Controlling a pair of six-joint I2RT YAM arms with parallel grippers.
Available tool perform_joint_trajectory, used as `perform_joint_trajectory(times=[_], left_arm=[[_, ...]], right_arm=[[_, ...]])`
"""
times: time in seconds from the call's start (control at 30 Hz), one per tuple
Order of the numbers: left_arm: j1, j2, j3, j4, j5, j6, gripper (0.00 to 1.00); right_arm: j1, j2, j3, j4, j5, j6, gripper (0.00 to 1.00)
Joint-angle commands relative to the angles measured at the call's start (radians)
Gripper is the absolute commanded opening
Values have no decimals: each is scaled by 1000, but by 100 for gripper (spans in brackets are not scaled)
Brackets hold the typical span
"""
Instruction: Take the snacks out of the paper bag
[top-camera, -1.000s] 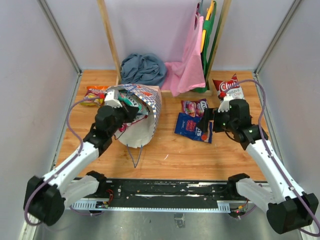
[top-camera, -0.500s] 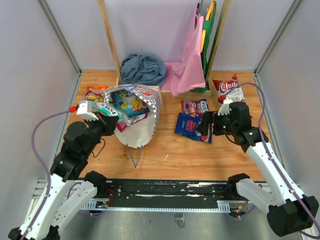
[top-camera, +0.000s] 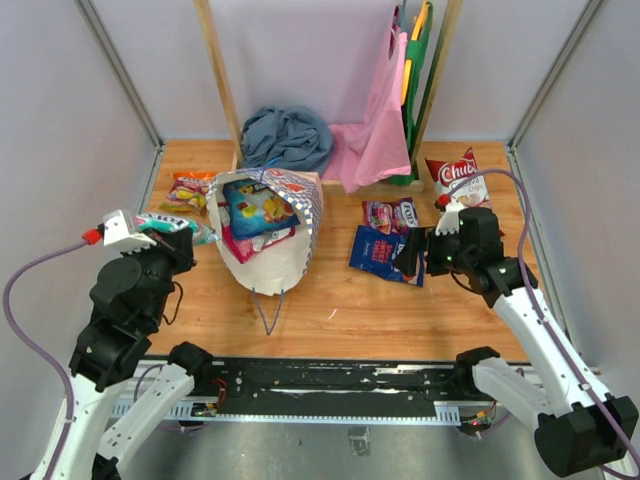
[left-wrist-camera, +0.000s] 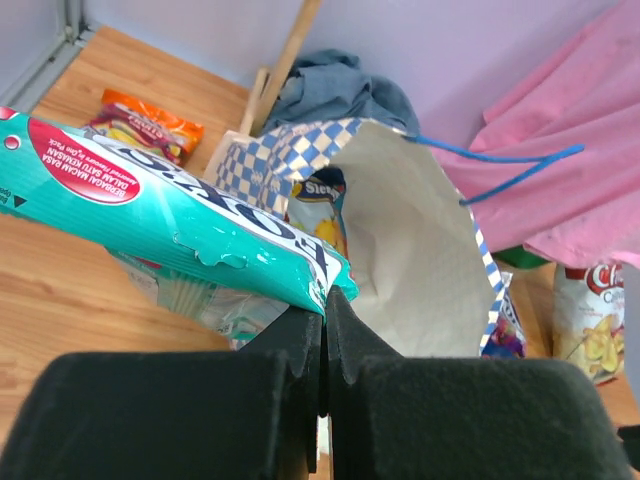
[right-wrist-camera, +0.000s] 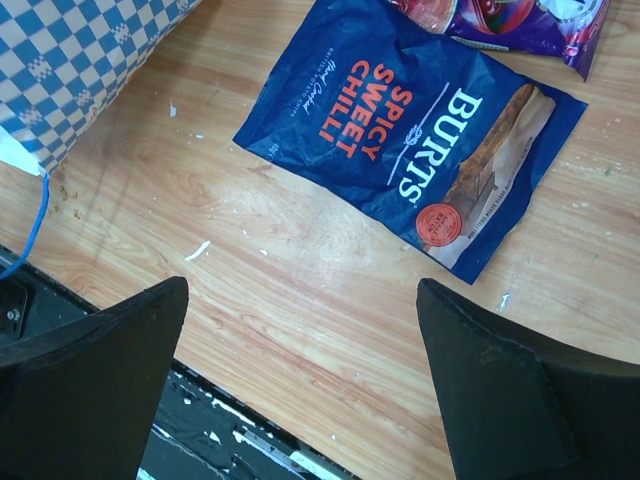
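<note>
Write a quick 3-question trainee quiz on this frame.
1. True or false: the left gripper is shut on the teal packet.
2. Which packet lies just ahead of the open right gripper? A) a red-and-white chip bag B) the dark blue Burts bag C) an orange packet
3. Is the paper bag empty yet?

Key: 1 true. 2 B. 3 No: a blue-and-yellow packet still shows in its mouth.
</note>
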Motion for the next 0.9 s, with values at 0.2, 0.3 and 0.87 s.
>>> perform_joint_trajectory(times=[0.2,0.3,0.87], left_arm=[[-3,129,165,138,-247,197,1],[0,164,104,185,-316,210,1],[1014,461,-241,785,1172,-244,0]], right_arm=[[-16,-39,-19,-40,-29,-20,98],[-16,-45,-23,-43,-35,-23,99],[-13,-132,-117,-36,-116,18,99]])
